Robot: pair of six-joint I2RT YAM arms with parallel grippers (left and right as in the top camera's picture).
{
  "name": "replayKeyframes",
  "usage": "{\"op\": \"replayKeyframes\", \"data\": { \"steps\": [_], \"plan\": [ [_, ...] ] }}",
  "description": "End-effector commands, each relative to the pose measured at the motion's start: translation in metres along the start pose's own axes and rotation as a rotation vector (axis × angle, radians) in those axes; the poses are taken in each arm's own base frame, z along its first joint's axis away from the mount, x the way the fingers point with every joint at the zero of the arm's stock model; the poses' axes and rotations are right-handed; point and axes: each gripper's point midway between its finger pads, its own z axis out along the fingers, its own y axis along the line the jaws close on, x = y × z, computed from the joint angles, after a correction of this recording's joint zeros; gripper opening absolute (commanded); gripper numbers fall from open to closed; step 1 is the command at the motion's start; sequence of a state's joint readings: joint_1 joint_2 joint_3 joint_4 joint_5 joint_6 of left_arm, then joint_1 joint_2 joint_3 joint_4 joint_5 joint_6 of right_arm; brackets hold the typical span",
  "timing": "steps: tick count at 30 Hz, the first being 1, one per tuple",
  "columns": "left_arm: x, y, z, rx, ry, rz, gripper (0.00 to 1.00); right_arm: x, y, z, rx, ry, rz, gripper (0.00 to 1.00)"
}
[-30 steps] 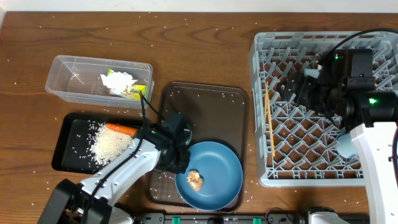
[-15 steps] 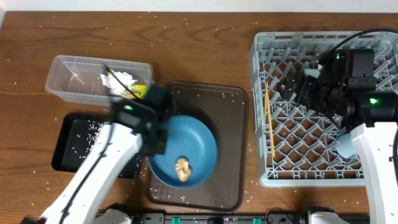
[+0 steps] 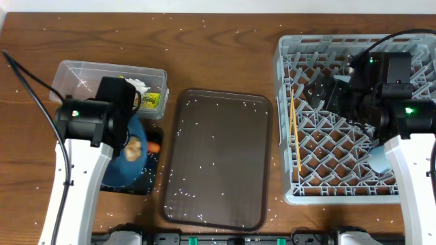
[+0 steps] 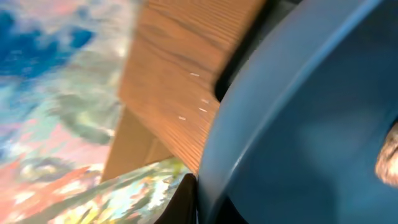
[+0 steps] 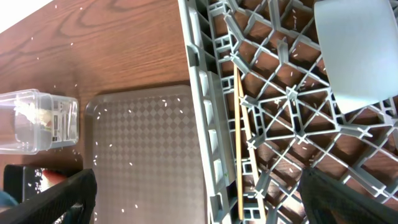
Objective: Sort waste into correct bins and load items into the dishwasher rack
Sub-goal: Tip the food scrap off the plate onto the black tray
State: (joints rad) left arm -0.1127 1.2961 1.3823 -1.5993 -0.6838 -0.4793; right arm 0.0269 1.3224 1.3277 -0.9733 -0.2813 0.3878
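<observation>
My left gripper [image 4: 196, 200] is shut on the rim of the blue plate [image 3: 122, 173], which hangs tilted over the black tray [image 3: 148, 180]. A brown food lump [image 3: 135, 145] still lies on the plate [image 4: 311, 124]. The orange carrot [image 3: 154, 146] shows in the black tray beside the plate. Crumpled white paper and a yellow-green wrapper [image 3: 151, 100] lie in the clear tub [image 3: 82, 75]. My right gripper [image 3: 325, 95] hovers open over the grey dishwasher rack [image 3: 286, 82], holding nothing. A light-blue cup [image 5: 354, 50] lies in the rack [image 5: 205, 118].
The brown serving tray [image 3: 216, 160] sits mid-table, dotted with rice grains [image 3: 204, 163]. More grains are scattered over the wooden table. Thin yellow chopsticks [image 3: 295, 133] lie along the rack's left side. The tub and black tray stand close together at the left.
My left arm lifted the plate off the brown serving tray, carried it left and tipped it over the black tray. The right arm has stayed put.
</observation>
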Motion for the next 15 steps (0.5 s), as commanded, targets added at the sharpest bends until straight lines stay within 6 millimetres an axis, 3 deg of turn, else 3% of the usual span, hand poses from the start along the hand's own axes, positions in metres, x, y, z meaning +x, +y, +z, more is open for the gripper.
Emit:
{"op": "replayKeyframes", "data": {
  "steps": [1,6,12,15],
  "plan": [
    [-0.020,0.029,-0.002,-0.184,-0.099,-0.074,0.06,-0.007,0.002,-0.007,-0.014,-0.034,-0.028,0.99],
    [-0.028,0.027,0.008,-0.302,-0.084,-0.031,0.06,-0.012,0.005,-0.008,-0.024,-0.057,-0.035,0.99],
    [-0.033,0.009,0.029,-0.437,0.003,0.226,0.06,-0.013,0.005,-0.008,-0.025,-0.060,-0.036,0.99],
    [-0.035,0.003,0.028,-0.440,-0.014,0.204,0.06,-0.013,0.005,-0.008,-0.025,-0.060,-0.046,0.99]
  ]
}}
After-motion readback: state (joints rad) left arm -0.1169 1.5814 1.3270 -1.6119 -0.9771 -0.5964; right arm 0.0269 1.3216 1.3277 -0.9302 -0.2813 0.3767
